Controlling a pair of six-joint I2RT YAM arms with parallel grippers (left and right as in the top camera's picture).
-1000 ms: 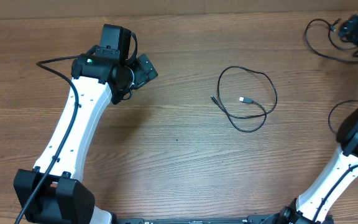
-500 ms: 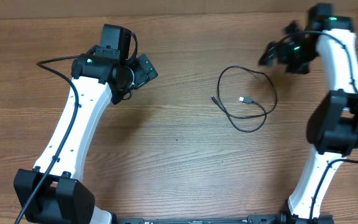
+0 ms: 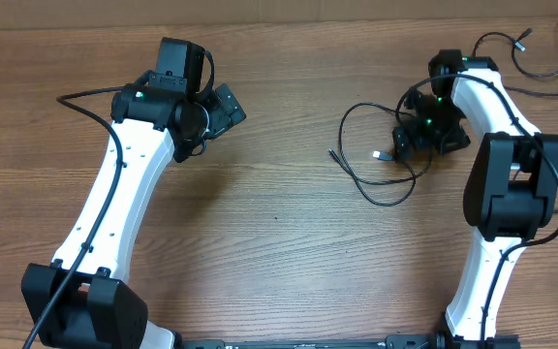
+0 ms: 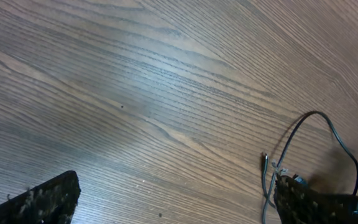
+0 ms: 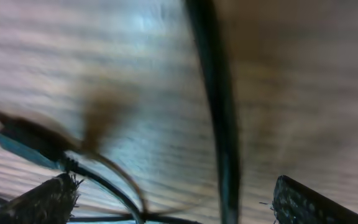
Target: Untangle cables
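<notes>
- Swung in from the far right, my right arm (image 3: pixel 492 107) now has the right jaws low over the right side of the looped cable (image 3: pixel 368 194). Half a second ago they were higher and nearer the far edge of the bench (image 3: pixel 279 242).
- The loop lies as it lay before, on the bench right of centre, with its silver-tipped plug (image 3: pixel 381 155) inside the ring. Another cable (image 3: pixel 536 74) sits well apart in the far right corner.
- My left arm (image 3: pixel 124 194) has not shifted.
- I judge this to be the approach for a first pick. Nothing is lifted or pulled apart yet, so the untangling is barely begun.
- Right jaws: spread wide and released. Their fingertips (image 5: pixel 42 202) fill the bottom corners of the wrist view, and one blurred strand runs upright between them, nearer the right tip. I cannot tell whether either tip touches it.
- Left jaws: also spread wide, holding nothing, with bare bench between the fingertips (image 4: pixel 42 200). The loop shows beside the right tip.
</notes>
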